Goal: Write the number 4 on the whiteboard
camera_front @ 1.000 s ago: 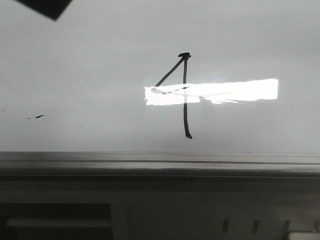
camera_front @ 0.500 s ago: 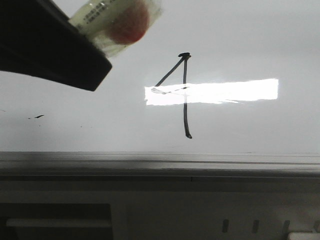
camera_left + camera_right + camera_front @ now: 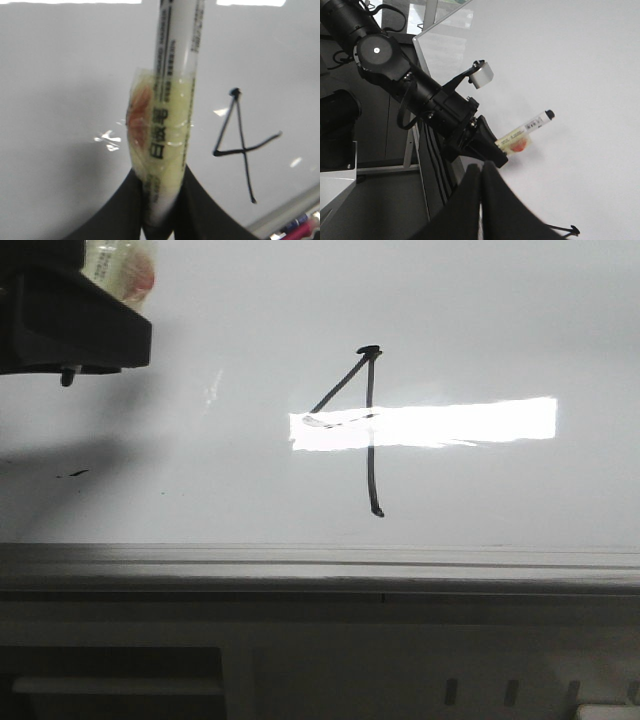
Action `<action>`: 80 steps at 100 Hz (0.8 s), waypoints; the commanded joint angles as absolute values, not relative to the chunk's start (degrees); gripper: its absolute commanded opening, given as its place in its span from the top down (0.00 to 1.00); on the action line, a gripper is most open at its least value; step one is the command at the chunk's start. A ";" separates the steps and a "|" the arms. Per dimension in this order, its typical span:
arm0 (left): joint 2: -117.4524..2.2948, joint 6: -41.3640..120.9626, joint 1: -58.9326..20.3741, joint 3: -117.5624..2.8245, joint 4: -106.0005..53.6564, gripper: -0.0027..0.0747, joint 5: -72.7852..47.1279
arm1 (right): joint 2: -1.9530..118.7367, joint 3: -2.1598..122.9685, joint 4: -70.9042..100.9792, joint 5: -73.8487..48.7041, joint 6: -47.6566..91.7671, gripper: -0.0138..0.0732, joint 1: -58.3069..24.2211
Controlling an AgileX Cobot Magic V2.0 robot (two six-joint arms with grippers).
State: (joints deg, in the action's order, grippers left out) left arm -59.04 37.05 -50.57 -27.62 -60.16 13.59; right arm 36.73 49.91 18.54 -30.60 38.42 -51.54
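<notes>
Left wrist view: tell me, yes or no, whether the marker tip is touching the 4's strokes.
No: the marker in the left gripper sits apart from the number 4.

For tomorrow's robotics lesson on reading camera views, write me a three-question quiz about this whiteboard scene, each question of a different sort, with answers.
1. True or false: the number 4 on the whiteboard has a crossbar.
2. Which gripper holds the marker? A) left B) right C) neither
3. Fill in: in the front view, a bright ______ of light covers the figure's crossbar.

Key
1. True; the left wrist view shows it plainly.
2. A; the left gripper is closed on the marker, while the right gripper holds nothing.
3. Reflection.
</notes>
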 commanded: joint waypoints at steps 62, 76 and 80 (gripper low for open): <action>-75.09 36.49 -50.52 -34.57 -67.97 0.99 21.90 | 36.00 51.99 14.08 -29.03 32.02 0.90 -51.08; -75.43 36.49 -50.52 -34.57 -67.97 0.99 21.90 | 36.00 51.99 14.08 -29.28 31.44 0.90 -51.08; -75.43 36.49 -50.52 -34.57 -68.24 0.99 21.90 | 36.00 51.99 14.08 -29.28 31.44 0.90 -51.08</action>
